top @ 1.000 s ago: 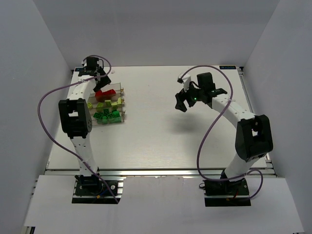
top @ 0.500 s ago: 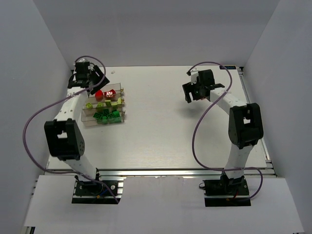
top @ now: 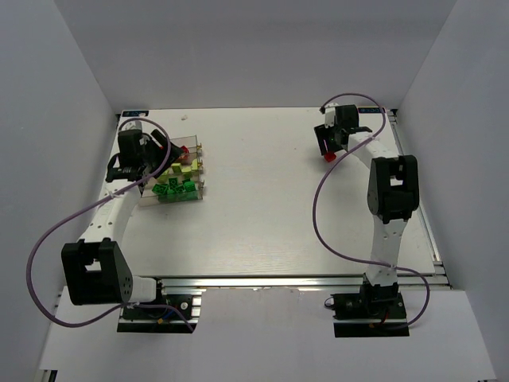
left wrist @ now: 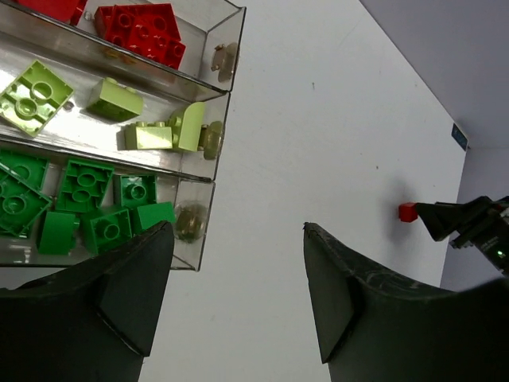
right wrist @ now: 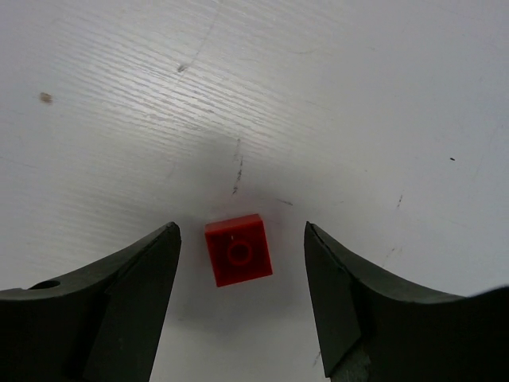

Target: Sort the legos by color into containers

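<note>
Two end effectors, both released.

Left end effector (left wrist: 236, 229): fingers spread, only bare bench (top: 262, 215) between them. It hovers at the bench's 9 o'clock side. In the wrist view the tray (left wrist: 225, 94) lies at 10 o'clock from it, and one finger hides part of the tray's near edge.

Tray lanes, near to far: green bricks (left wrist: 83, 187), lime bricks (left wrist: 32, 95), red bricks (left wrist: 143, 28). Each colour is in its own compartment.

Farther out, at the bench's 2 o'clock: right end effector (right wrist: 240, 229), jaws parted and gripping nothing. Loose red brick (right wrist: 238, 250) lies flat on the bench, hollow underside up, squarely between the two fingers. A strip of bench shows on either side of it, so there is no contact. It sits slightly skewed to the finger line.

From the left wrist the same brick shows small at 3 o'clock, at the right fingertips and well apart from the tray.
</note>
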Action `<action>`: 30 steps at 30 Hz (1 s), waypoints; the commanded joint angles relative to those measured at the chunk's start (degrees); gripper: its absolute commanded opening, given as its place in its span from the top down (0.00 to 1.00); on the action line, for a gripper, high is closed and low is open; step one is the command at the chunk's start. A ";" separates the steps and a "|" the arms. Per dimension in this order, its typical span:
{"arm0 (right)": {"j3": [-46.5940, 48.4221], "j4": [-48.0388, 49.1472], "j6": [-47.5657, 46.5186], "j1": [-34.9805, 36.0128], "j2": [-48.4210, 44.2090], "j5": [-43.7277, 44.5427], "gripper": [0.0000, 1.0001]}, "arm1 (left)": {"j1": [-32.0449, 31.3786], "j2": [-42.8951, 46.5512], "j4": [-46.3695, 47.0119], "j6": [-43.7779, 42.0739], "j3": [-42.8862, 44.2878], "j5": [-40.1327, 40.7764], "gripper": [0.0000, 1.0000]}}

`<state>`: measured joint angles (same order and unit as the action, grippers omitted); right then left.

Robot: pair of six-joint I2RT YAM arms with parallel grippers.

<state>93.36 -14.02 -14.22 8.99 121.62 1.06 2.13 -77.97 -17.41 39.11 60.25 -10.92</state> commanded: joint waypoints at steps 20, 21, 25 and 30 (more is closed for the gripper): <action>3.85 -4.79 -3.18 -2.49 5.55 -5.45 0.45 | -0.02 3.09 6.24 5.53 -2.77 -7.62 0.24; 3.85 -4.87 -3.45 -2.58 5.64 -5.72 0.47 | -0.02 2.57 7.20 6.23 -2.77 -8.41 0.24; 3.67 -5.58 -4.59 -2.84 5.38 -6.33 0.64 | -0.46 0.90 10.81 9.04 -3.38 -13.50 0.24; 0.17 -4.97 -6.43 -3.28 2.40 -10.10 0.85 | -4.41 -1.47 15.64 11.86 -4.35 -19.13 0.24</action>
<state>96.23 -18.20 -18.68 6.13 127.33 -5.63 0.64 -78.78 -6.24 48.62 56.71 -24.12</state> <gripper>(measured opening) 0.427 0.761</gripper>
